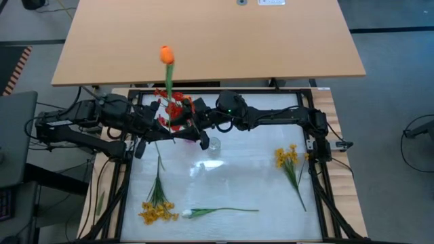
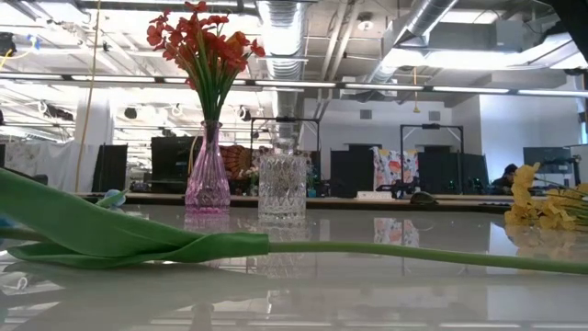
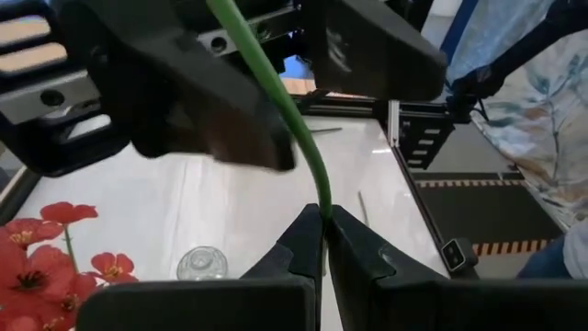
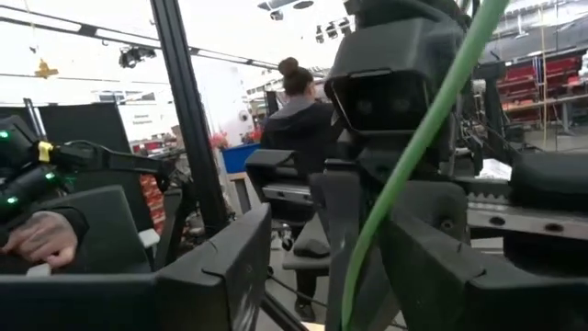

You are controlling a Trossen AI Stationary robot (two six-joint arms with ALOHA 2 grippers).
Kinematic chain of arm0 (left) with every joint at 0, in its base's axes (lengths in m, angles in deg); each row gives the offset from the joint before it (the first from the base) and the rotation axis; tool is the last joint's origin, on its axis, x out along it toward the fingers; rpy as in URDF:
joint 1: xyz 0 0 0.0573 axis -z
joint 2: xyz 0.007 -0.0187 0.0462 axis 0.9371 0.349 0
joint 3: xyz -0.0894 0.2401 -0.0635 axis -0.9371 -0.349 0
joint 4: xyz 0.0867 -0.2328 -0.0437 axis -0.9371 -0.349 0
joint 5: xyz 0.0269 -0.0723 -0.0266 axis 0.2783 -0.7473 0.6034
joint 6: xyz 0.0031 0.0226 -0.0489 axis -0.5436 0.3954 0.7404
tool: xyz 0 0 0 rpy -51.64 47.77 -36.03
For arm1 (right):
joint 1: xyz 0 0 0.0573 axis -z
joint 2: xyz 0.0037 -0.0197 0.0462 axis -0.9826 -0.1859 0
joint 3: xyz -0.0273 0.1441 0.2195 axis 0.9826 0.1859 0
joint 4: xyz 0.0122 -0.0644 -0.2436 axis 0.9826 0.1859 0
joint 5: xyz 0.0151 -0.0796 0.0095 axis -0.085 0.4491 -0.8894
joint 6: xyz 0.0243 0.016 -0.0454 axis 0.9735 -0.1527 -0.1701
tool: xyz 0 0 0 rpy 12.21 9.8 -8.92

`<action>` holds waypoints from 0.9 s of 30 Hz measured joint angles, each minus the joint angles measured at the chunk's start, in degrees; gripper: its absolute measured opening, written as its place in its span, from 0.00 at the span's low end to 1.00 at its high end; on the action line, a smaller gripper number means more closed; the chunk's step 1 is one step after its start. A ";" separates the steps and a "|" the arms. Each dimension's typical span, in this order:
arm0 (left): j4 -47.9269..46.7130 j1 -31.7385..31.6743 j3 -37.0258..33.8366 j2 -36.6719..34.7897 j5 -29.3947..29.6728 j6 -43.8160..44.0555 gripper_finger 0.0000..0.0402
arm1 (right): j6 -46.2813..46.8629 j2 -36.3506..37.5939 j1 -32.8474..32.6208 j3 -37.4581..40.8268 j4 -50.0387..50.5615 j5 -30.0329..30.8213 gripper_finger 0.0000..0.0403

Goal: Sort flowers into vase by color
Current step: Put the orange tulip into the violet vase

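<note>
The light, whippy green-stemmed orange tulip bud (image 1: 167, 55) sits clamped low in the left gripper (image 3: 323, 241), while the right gripper (image 4: 354, 276) stands apart around it

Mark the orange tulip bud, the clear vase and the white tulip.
orange tulip bud (image 1: 167, 55), high view, on the bud itself.
clear vase (image 2: 281, 188), low view, mid body of the cut glass.
white tulip (image 1: 188, 213), high view, on the white head.

One camera looks straight down on the tabletop (image 1: 224, 183), another sits level at its surface facing the room, both sharing the pink vase (image 2: 208, 175), while wrist cameras peer closely past their fingers (image 3: 303, 244).
</note>
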 joint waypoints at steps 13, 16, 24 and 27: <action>-0.39 0.00 0.00 0.22 1.08 4.00 0.00 | -0.58 0.00 -0.76 0.00 2.90 6.21 0.21; -1.97 0.00 -0.01 0.24 2.10 5.86 0.00 | -0.46 0.00 -0.71 0.00 5.22 6.05 0.08; -6.35 2.04 0.00 0.17 4.13 8.80 0.11 | -2.65 0.73 -0.69 0.07 9.33 4.26 0.05; -8.32 3.03 0.00 -0.03 4.77 10.97 0.20 | -4.52 2.97 -0.12 0.07 14.76 3.19 0.05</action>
